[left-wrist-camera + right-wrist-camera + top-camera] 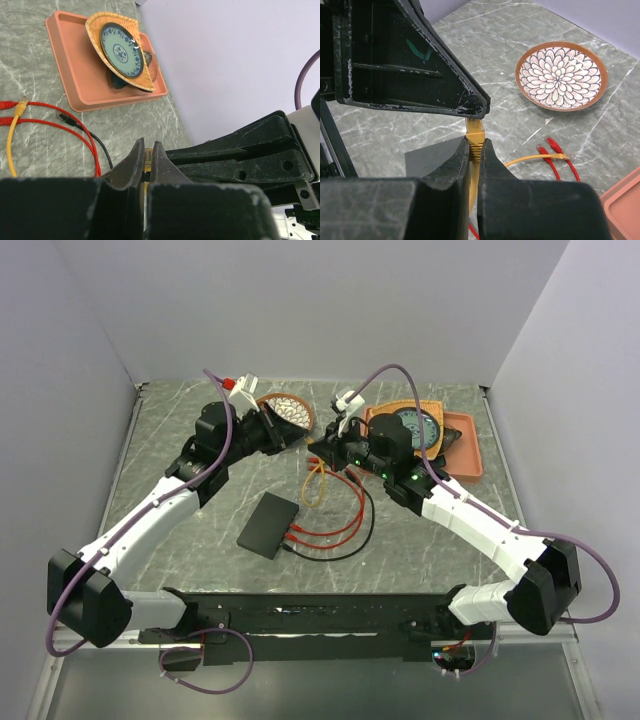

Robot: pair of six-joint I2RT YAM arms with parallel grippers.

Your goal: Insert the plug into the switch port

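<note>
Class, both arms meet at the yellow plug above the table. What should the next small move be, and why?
Probably the left gripper should open and back off. Its fingers seem to pinch the tip of the yellow plug, while the right gripper holds it just behind. The tip must be free to enter the switch, which lies apart from both.

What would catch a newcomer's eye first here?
Two black grippers meet mid-table: the right gripper pinches a yellow plug, the left gripper closed at its tip. Farther back sit a flower-patterned plate and a salmon tray; the flat black switch lies nearer the bases among red cables.
</note>
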